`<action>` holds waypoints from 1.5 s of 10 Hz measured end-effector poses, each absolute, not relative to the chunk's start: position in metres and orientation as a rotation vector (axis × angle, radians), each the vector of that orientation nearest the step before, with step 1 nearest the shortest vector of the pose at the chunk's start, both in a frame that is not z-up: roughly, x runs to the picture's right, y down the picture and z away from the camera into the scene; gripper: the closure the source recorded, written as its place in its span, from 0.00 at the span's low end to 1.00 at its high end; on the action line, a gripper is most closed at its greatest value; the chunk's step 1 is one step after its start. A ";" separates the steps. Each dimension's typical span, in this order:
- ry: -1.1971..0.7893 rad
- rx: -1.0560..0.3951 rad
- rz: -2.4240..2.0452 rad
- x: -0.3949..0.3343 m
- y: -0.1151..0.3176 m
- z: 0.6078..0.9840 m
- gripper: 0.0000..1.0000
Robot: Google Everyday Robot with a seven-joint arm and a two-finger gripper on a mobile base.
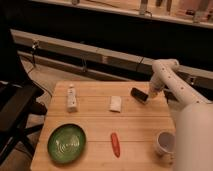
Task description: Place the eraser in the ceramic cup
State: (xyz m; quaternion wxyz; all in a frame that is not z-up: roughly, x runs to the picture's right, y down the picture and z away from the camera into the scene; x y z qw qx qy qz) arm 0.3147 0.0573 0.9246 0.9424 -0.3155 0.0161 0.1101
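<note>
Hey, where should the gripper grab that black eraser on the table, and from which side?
Probably across its narrow width, mid-length, coming down from above: the eraser lies flat on the table, so only its long edges offer a hold. The gripper hangs at its right end.

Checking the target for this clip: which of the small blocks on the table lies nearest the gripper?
The black eraser, right beside the gripper; the white block sits farther away.

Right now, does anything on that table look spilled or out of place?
Nothing stands out: the ceramic cup stands upright, nothing is spilled, and the gripper is beside the eraser at the far side.
</note>
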 end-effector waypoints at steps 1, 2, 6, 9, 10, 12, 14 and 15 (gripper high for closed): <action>0.037 -0.645 0.228 0.316 0.057 0.926 0.38; 0.041 -0.646 0.233 0.317 0.057 0.927 0.29; 0.056 -0.643 0.232 0.316 0.058 0.930 0.20; 0.057 -0.631 0.229 0.315 0.058 0.930 0.20; 0.047 -0.627 0.229 0.314 0.058 0.927 0.20; 0.027 -0.629 0.218 0.308 0.061 0.923 0.20; 0.009 -0.634 0.208 0.300 0.063 0.921 0.20; -0.005 -0.641 0.209 0.294 0.064 0.922 0.20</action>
